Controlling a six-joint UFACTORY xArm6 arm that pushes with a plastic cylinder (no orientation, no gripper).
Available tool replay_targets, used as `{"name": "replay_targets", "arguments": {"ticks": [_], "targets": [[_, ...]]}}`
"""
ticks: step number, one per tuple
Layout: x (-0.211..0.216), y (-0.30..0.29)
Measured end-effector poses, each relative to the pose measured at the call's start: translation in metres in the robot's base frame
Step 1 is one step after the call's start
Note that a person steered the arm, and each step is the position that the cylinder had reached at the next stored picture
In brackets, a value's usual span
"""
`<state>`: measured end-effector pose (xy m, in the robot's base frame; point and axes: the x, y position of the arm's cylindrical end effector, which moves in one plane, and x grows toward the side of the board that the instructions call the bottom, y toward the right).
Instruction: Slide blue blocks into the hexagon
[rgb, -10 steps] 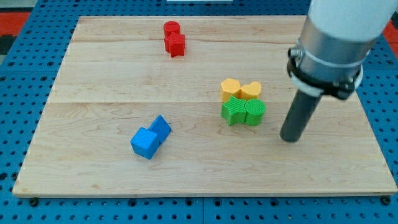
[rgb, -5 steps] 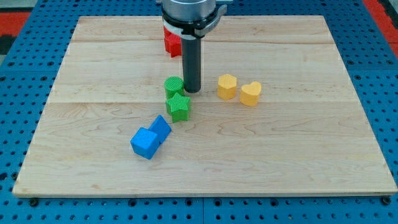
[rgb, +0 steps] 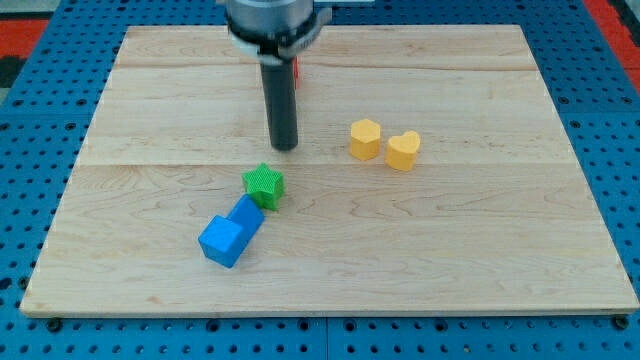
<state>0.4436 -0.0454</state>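
Two blue blocks lie together at the view's lower left: a blue cube (rgb: 222, 242) and a second blue block (rgb: 246, 214) touching it at its upper right. The yellow hexagon (rgb: 365, 138) sits right of centre, far from the blue blocks. My tip (rgb: 285, 148) rests on the board above the blue blocks and left of the hexagon, touching no block. A green star (rgb: 264, 185) lies just below my tip, against the upper blue block.
A yellow heart (rgb: 403, 150) lies just right of the hexagon. A red block (rgb: 297, 72) shows only as a sliver behind the rod near the view's top. The wooden board (rgb: 520, 250) sits on a blue pegboard.
The rod has moved a little left. The green star slid down-left against the blue blocks, which shifted slightly down-left. The second green block no longer shows.
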Motion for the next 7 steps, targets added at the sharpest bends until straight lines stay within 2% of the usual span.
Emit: {"name": "replay_targets", "arguments": {"ticks": [1, 2, 4, 5, 6, 7], "targets": [[0.064, 0.018], [0.086, -0.004], [-0.001, -0.012], [0.056, -0.004], [0.043, -0.039], [0.005, -0.039]]}}
